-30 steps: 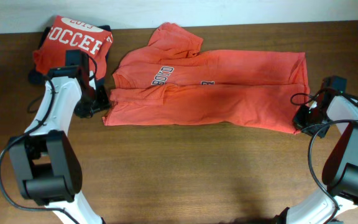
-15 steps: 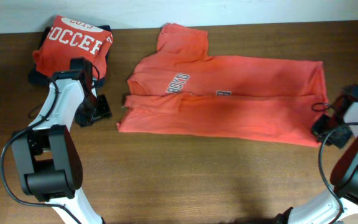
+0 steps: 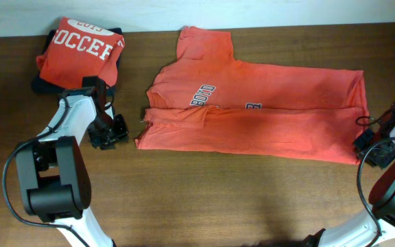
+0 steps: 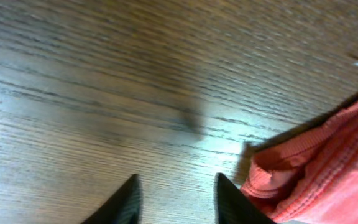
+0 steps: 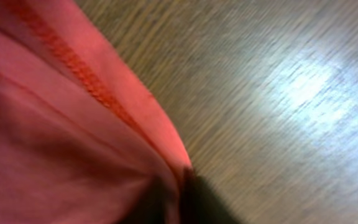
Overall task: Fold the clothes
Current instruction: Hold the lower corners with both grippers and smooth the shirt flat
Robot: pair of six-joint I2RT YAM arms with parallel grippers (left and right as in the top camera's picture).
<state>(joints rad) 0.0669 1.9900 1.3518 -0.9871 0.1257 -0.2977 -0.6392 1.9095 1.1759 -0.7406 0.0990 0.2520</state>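
1 orange-red T-shirt [image 3: 280, 116] lies spread across the middle of the wooden table [image 3: 204, 199], collar end toward the left arm and bottom hem toward the right arm. Its near long edge is folded over onto the body, partly covering the chest lettering, and 1 sleeve projects toward the far edge of the table. A 2nd T-shirt, the folded T-shirt [image 3: 81, 48], rests at the far left corner with its white "SOCCER" lettering facing up, on top of a dark item [image 3: 41, 85] that cannot be identified. The left gripper [image 3: 113, 130] sits low over bare wood just beside the collar end of the spread T-shirt and does not touch it. In the left wrist view its 2 fingers [image 4: 124, 202] stand parted with only table surface between them, a ribbed orange edge lying close to one side. The right gripper [image 3: 367, 143] is at the near hem corner, its fingers opening around the stitched hem fabric.
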